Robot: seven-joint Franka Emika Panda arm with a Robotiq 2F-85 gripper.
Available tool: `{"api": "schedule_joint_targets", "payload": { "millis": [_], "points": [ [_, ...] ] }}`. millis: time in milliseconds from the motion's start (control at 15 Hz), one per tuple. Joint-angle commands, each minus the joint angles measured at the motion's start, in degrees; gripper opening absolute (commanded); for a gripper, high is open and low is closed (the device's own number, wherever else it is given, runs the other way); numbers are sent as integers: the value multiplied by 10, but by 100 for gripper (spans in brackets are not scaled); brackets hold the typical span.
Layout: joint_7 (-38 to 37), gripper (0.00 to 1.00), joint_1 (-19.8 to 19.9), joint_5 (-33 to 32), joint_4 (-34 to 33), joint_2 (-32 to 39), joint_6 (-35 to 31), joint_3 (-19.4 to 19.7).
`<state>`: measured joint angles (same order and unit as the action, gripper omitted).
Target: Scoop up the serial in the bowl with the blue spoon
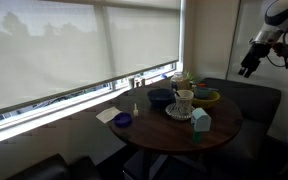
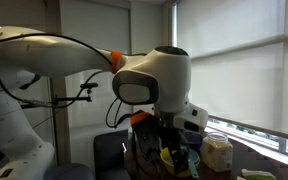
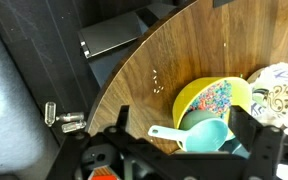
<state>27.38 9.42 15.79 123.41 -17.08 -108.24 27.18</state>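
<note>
The yellow bowl (image 3: 206,92) sits on the round wooden worktop (image 3: 189,45), near its edge in the wrist view, with a heap of coloured cereal (image 3: 217,97) inside it. In an exterior view the same bowl (image 1: 207,96) stands at the far side of the worktop (image 1: 174,137), close to the dark seat back. The blue spoon (image 3: 199,135) lies at the bowl's near rim in the wrist view: its round scoop overlaps the yellow edge and its handle points left over the bare wood. Whether the scoop rests inside the bowl or only against it cannot be told.

The claw (image 3: 181,125) hangs above this spot with its 2 fingers (image 3: 121,118) spread wide, nothing between them and touching nothing. In an exterior view the claw (image 1: 248,68) is high up and well apart from the worktop, off to the side of the yellow bowl.

Next to the yellow bowl stands a white mug (image 1: 184,100), and beyond that a dark blue bowl (image 1: 160,97). A teal box (image 1: 201,122) stands nearer the front edge. A small blue dish (image 1: 123,120) and a white napkin (image 1: 107,115) lie at the end away from the claw
</note>
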Motion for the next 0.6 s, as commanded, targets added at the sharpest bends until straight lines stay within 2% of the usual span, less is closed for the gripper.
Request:
{"api": "schedule_joint_targets", "payload": {
  "millis": [0,200,400,533],
  "points": [
    [25,100,12,109,-62,94,69,33],
    [79,100,34,184,-100,176,157,40],
    [115,100,77,232,-133,248,202,15],
    [83,100,103,227,-157,284,210,-3]
  ]
}}
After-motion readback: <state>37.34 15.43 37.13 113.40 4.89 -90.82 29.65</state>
